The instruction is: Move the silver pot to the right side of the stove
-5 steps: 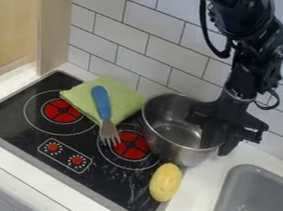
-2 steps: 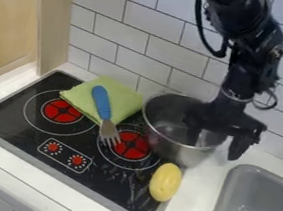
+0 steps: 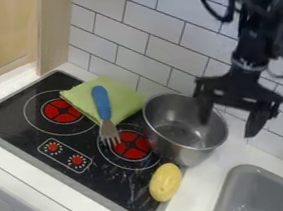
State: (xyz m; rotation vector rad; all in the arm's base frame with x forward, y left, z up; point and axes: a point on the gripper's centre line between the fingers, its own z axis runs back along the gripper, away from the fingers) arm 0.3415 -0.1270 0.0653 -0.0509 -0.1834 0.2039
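Since the earlier frame the claw (image 3: 227,128) has risen, while the pot (image 3: 177,153) has stayed put. We see the claw spread wide with nothing in its grip, one finger over the pot's mouth, the other past its rim at 2 o'clock. If it swung toward 9 o'clock before clearing the rim, we think the outer finger could catch and drag the pot.

The pot stands upright at the stove's (image 3: 121,188) right rear, toward 2 o'clock; we judge the move all but done. We can't tell whether its base sits fully on the stove; an overhang could let a knock tip it.

At the pot's 6 o'clock, just beside it, a nudge might roll the yellow squash (image 3: 165,182). A shove toward 9 o'clock could shift the fork (image 3: 102,104) and cloth (image 3: 126,100).
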